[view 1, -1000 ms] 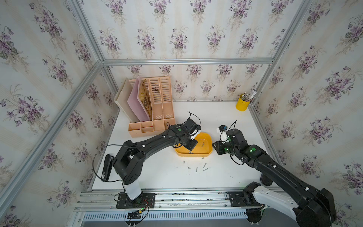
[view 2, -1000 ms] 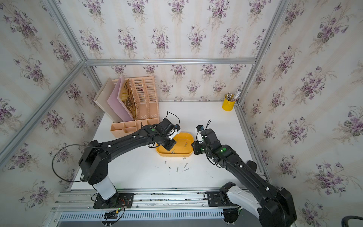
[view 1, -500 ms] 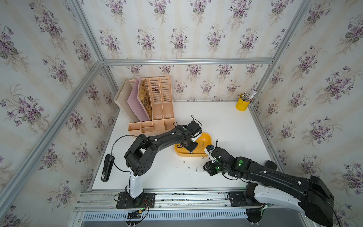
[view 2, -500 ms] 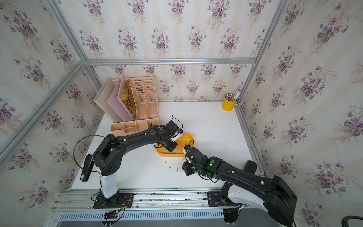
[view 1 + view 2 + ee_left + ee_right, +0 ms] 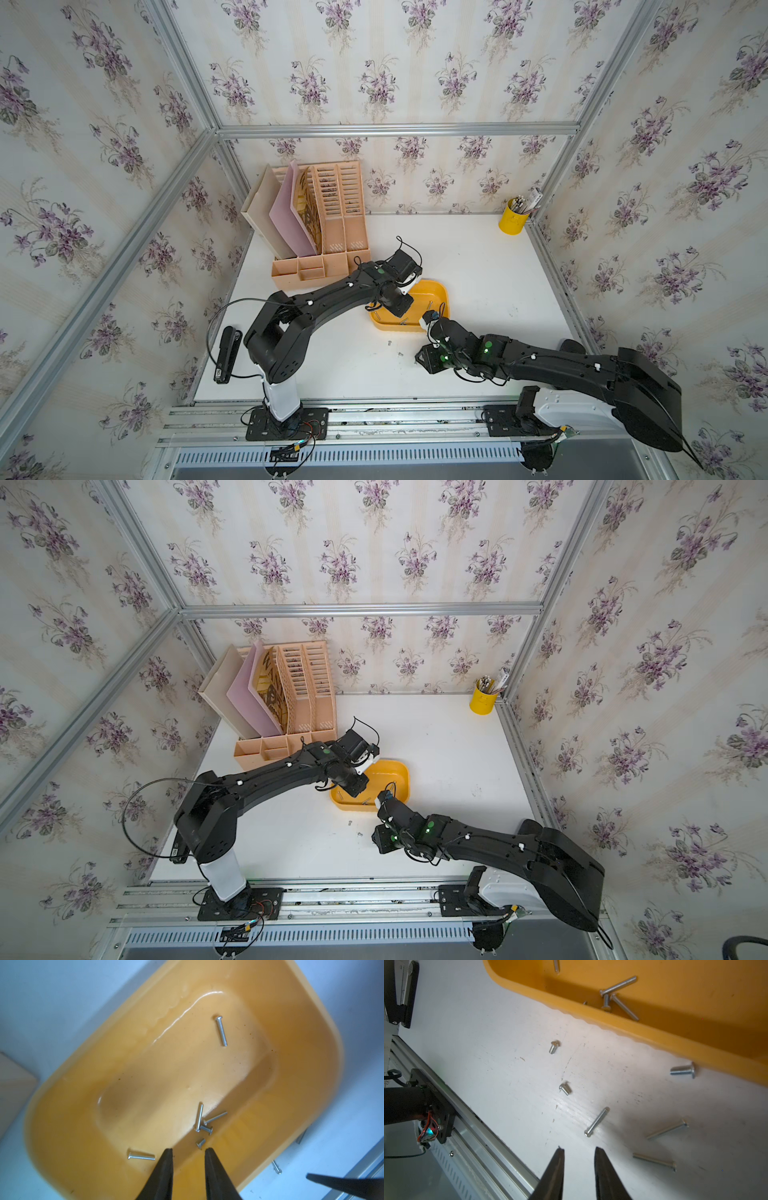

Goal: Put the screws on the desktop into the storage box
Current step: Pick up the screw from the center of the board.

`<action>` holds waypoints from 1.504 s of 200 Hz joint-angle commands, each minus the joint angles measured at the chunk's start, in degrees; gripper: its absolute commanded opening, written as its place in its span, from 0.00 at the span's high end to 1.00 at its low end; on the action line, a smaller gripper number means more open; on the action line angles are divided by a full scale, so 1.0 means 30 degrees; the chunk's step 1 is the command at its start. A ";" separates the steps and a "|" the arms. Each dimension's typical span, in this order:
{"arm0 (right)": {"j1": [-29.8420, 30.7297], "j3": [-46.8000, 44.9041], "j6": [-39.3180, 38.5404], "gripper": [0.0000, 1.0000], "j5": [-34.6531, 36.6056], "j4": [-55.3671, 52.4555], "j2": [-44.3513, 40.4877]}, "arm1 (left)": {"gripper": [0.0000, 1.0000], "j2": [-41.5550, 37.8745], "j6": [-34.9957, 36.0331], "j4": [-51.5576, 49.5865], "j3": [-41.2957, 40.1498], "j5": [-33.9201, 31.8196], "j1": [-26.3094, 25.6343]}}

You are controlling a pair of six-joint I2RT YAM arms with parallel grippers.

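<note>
Left wrist view, Ana: where are the screws?

Six lie inside the storage box, Ben. One long one lies alone on the floor near one end. Four are bunched by a long wall, and one lies apart near the other end.

And outside it?

The right wrist view shows six more loose on the desktop, all along the outside of one long wall of the box. A stubby one lies just beside that wall, two short ones sit farther out, and three long ones lie near the finger tips.

Where does the box itself sit?

In both top views it rests flat near the middle of the white desktop, between the two wrists.

What is the left gripper doing?

It hangs over the inside of the box with its fingers parted. Only bare yellow wall shows in the gap, so it is released and empty.

And the right gripper?

It is over the desktop between the box and the front aluminium rail, jaws a little apart with nothing between them. One long screw lies just past the tips. Whether the tips touch the surface cannot be told.

What stands farther out?

A peach file organizer fills the back left corner, and a yellow pen cup stands in the back right.
</note>
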 commanded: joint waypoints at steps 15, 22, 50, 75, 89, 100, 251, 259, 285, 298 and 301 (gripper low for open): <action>0.0205 0.0526 0.0571 0.67 0.1181 0.0340 0.1147 | 0.65 -0.2367 0.0154 -0.0390 -0.0590 0.0514 0.0774; 0.0203 0.0731 0.0535 0.67 0.1227 0.0214 0.1543 | 0.64 -0.2750 0.0044 -0.0382 -0.0799 0.0823 0.0779; 0.0413 0.1114 0.0605 0.67 0.1681 -0.0177 0.2439 | 0.63 -0.4184 -0.0611 -0.0287 -0.2135 0.1466 0.0779; 0.0630 0.1336 0.0483 0.68 0.2420 -0.0999 0.2726 | 0.63 -0.5031 -0.1158 0.0689 -0.3824 0.1672 0.0779; 0.0673 0.1467 0.0340 0.68 0.2442 -0.1073 0.3049 | 0.63 -0.5150 -0.1363 0.0958 -0.4381 0.2054 0.0779; 0.0699 0.1602 0.0252 0.68 0.2428 -0.1109 0.3380 | 0.63 -0.5363 -0.1469 0.1124 -0.4715 0.2003 0.0779; 0.1025 0.2310 -0.0477 0.80 0.2751 -0.1541 0.5305 | 0.57 -0.6377 -0.1608 0.1313 -0.6289 0.1385 0.0923; 0.1054 0.2305 -0.0485 0.82 0.2714 -0.1727 0.5378 | 0.57 -0.6379 -0.1639 0.1266 -0.6319 0.1400 0.0925; 0.1179 0.2511 -0.0479 0.84 0.2713 -0.2884 0.5596 | 0.57 -0.7124 -0.1702 0.1234 -0.6456 0.1473 0.0972; 0.1229 0.2683 -0.0513 0.84 0.2633 -0.3387 0.5745 | 0.56 -0.7258 -0.1748 0.1236 -0.6546 0.1473 0.0967; 0.1245 0.2716 -0.0536 0.84 0.2633 -0.3499 0.5780 | 0.56 -0.7295 -0.1746 0.1239 -0.6568 0.1473 0.0960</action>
